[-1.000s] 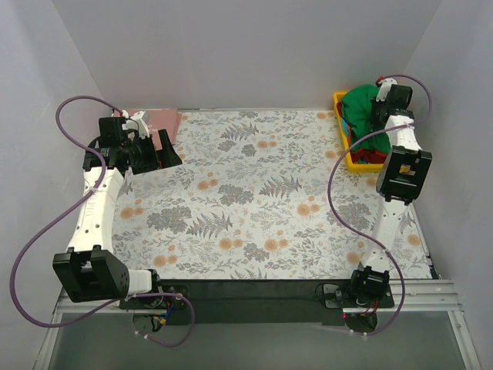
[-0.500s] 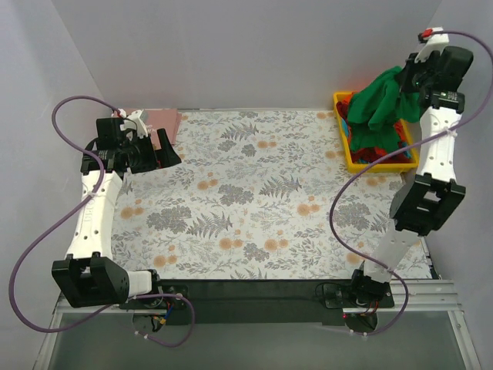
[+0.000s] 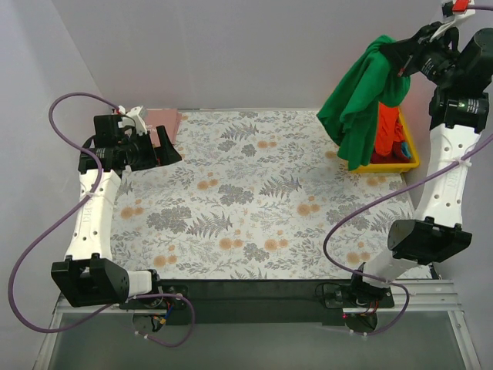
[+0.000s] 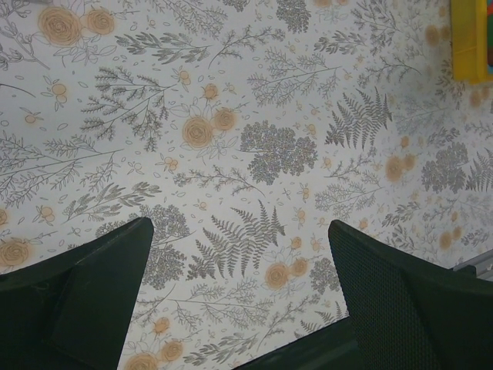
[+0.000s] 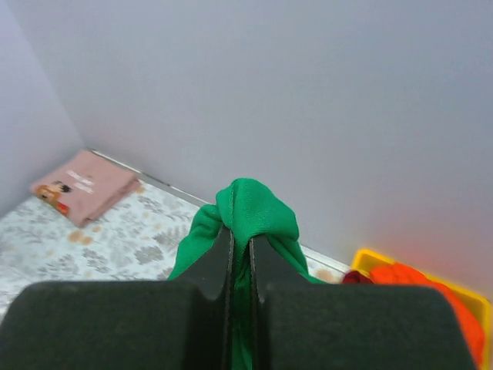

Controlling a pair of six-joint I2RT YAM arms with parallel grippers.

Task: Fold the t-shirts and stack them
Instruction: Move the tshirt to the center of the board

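Observation:
My right gripper (image 3: 394, 55) is raised high at the back right, shut on the bright green t-shirt (image 3: 356, 104), which hangs down over the yellow bin. In the right wrist view the green t-shirt (image 5: 258, 212) bunches out between my shut fingers. Red-orange shirts (image 3: 389, 135) lie in the bin, also seen in the right wrist view (image 5: 408, 277). A folded dusty pink t-shirt (image 3: 163, 119) lies at the back left corner; it shows in the right wrist view (image 5: 83, 183). My left gripper (image 3: 166, 152) is open and empty beside the pink shirt, over the floral covering (image 4: 246, 154).
The yellow plastic bin (image 3: 408, 158) stands at the back right of the table; its corner shows in the left wrist view (image 4: 468, 42). Grey walls enclose the table on three sides. The grey-and-orange floral covering (image 3: 254, 200) spreads over the table.
My right gripper has risen high out of the bin, lifting the green t-shirt up so it hangs free. The left arm has hardly moved.

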